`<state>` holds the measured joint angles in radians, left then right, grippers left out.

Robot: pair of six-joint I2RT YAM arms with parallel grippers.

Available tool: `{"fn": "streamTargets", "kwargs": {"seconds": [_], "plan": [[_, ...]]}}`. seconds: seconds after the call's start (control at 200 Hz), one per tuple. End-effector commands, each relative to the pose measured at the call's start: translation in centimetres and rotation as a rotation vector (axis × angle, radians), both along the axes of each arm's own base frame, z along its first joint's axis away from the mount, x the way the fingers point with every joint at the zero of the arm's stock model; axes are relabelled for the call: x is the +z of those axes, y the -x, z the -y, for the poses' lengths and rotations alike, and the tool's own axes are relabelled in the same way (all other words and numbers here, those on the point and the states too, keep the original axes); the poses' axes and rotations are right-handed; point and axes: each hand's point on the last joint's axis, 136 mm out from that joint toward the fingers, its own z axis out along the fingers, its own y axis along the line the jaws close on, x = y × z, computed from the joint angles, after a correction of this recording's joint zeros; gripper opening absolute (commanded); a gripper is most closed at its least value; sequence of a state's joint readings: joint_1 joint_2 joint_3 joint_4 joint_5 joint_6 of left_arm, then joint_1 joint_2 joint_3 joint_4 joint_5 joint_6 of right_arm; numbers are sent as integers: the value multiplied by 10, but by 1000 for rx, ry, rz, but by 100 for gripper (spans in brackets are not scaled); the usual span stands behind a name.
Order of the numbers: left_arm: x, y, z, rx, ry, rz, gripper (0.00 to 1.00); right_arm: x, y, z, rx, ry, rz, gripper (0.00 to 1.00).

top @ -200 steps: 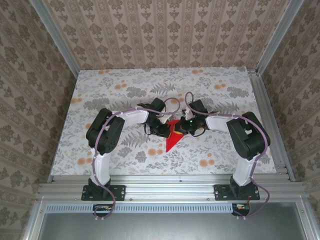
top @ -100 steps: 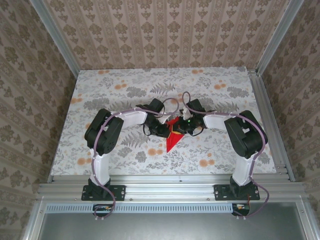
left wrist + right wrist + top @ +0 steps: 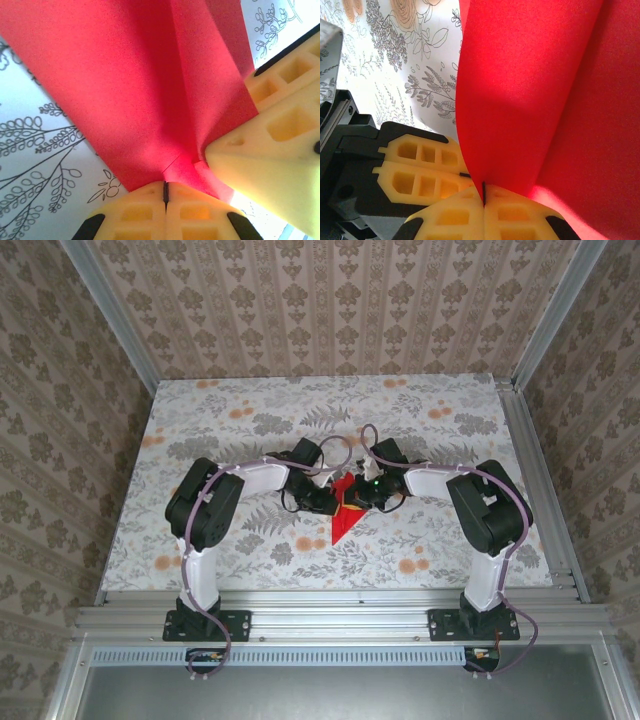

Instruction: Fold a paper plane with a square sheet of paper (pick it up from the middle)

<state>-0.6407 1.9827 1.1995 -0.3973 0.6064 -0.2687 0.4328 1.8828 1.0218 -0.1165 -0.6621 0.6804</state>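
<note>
Paper plane [image 3: 342,519]: red, already narrowed to a dart. It sits at the centre of the top view between the two wrists, with its point toward the lower edge of the frame, over the flowered table [image 3: 200,420].
Left gripper [image 3: 165,192]: closed, its fingertips pinching the paper's edge at the bottom centre of the left wrist view. A crease runs up the frame from the pinch.
Right gripper [image 3: 483,196]: closed as well, nipping a curved red flap at the bottom centre of the right wrist view. The other arm's fingers sit just beside it at lower left.
Step in hand: a late fold, by my reading. Both arms grip the wide end close together, likely working a wing or the centre crease.
Next move: probably one side holds firm while the other carries its flap over and presses it flat. Pulls should be gentle and matched, since thin paper can tear or slip.
Unclear: whether the paper rests on the table or is lifted.
</note>
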Motion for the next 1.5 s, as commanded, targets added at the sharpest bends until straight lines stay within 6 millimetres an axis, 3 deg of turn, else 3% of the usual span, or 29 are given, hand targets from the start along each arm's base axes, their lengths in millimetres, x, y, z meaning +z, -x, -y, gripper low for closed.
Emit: {"fn": "streamTargets", "kwargs": {"seconds": [0.0, 0.315, 0.855, 1.495], "plan": [[-14, 3, -17, 33, -70, -14, 0, -6, -3, -4, 2, 12, -18, 8], [-10, 2, -16, 32, -49, -18, 0, -11, -7, -4, -15, 21, -28, 7], [23, -4, -13, 39, -11, 35, 0, -25, -7, 0, -16, 54, -44, 7], [-6, -4, -15, 28, -50, 1, 0, -16, -7, -2, -16, 38, -33, 7]]}}
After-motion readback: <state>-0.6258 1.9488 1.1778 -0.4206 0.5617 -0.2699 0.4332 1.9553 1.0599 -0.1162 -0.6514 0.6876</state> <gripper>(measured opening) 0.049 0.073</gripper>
